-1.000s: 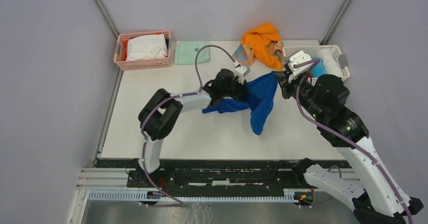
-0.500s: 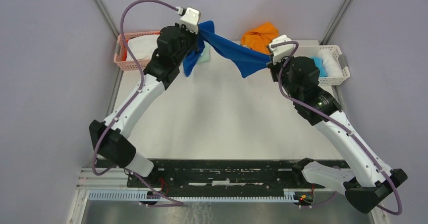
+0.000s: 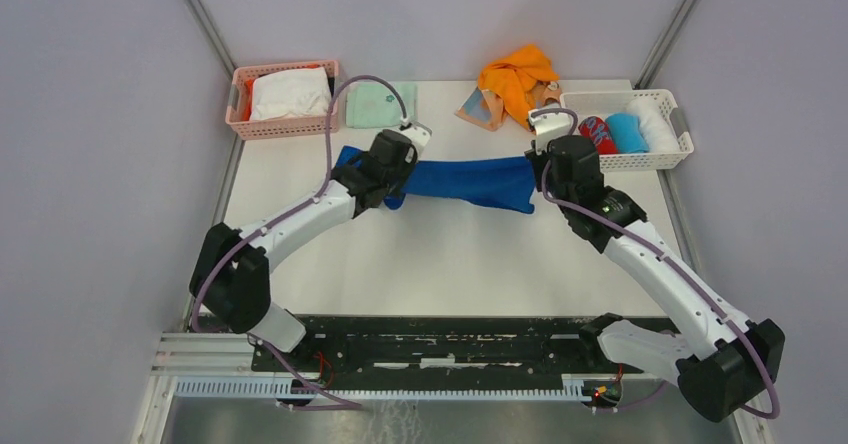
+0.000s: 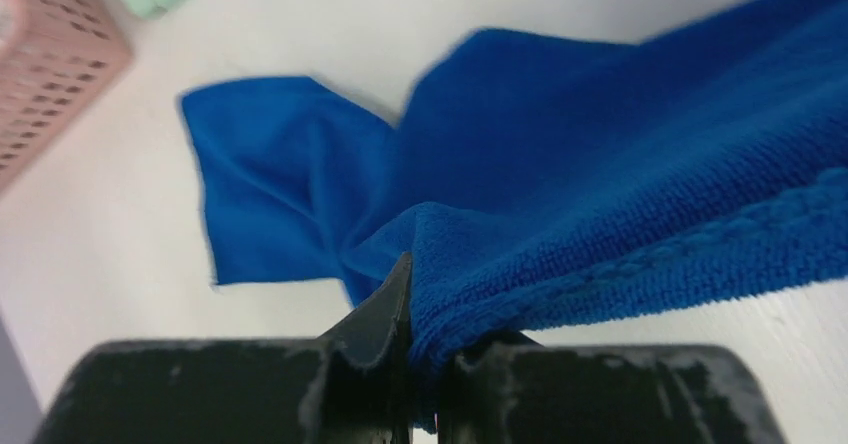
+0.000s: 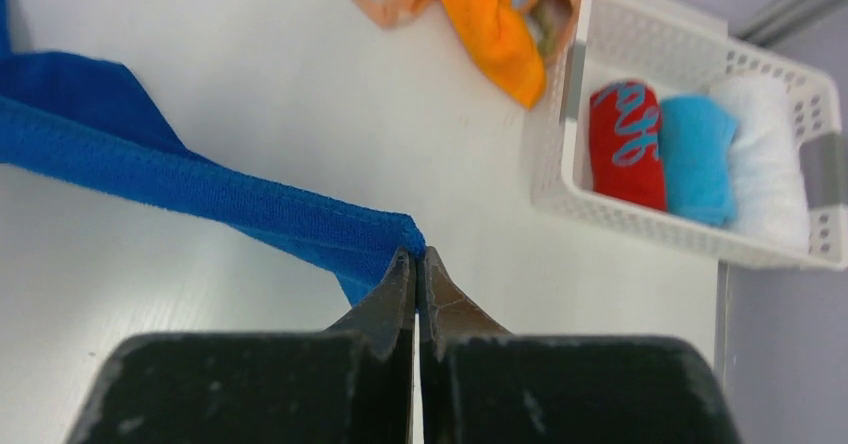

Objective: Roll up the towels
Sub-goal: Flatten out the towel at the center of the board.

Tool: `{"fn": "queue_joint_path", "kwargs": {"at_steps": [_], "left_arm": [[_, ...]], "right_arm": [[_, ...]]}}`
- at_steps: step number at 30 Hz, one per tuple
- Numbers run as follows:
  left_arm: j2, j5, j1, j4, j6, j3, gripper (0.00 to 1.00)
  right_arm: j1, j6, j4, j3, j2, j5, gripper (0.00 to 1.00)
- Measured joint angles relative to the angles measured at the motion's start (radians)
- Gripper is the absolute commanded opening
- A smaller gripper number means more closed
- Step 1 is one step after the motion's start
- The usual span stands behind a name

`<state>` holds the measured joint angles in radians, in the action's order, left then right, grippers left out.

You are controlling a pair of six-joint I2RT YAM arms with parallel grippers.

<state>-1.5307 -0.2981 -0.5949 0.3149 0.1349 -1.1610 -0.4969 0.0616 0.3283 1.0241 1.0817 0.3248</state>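
The royal blue towel is stretched sideways low over the table between my two grippers. My left gripper is shut on its left part, and a loose blue corner lies on the table beyond it. The left wrist view shows the left gripper with thick cloth pinched in its jaws. My right gripper is shut on the towel's right corner. The bright orange towel lies crumpled at the back, with the peach towel partly under it.
A folded mint-green cloth lies at the back next to a pink basket holding white cloth. At the right, a white basket holds red, light blue and white rolls.
Both arms have brought the blue towel down from high near the back to low over the table's middle. It now spans wider and flatter between the grippers.
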Motion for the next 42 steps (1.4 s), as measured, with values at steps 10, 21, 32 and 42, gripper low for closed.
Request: {"fn": "queue_joint_path", "kwargs": {"at_steps": [10, 21, 32, 42], "left_arm": [[-0.039, -0.024, -0.224, 0.167, -0.245, 0.025, 0.33], [0.255, 0.084, -0.234, 0.222, -0.476, 0.223, 0.75], [0.357, 0.018, 0.248, 0.233, -0.553, 0.261, 0.80], [-0.034, 0.075, 0.478, 0.224, -0.550, 0.155, 0.57]], "right_arm": [[0.052, -0.210, 0.100, -0.137, 0.002, 0.136, 0.01], [0.055, -0.374, 0.151, -0.294, -0.206, 0.147, 0.22], [0.055, -0.624, 0.354, -0.398, -0.519, 0.041, 0.69], [0.055, -0.641, 0.369, -0.401, -0.478, 0.034, 0.82]]}}
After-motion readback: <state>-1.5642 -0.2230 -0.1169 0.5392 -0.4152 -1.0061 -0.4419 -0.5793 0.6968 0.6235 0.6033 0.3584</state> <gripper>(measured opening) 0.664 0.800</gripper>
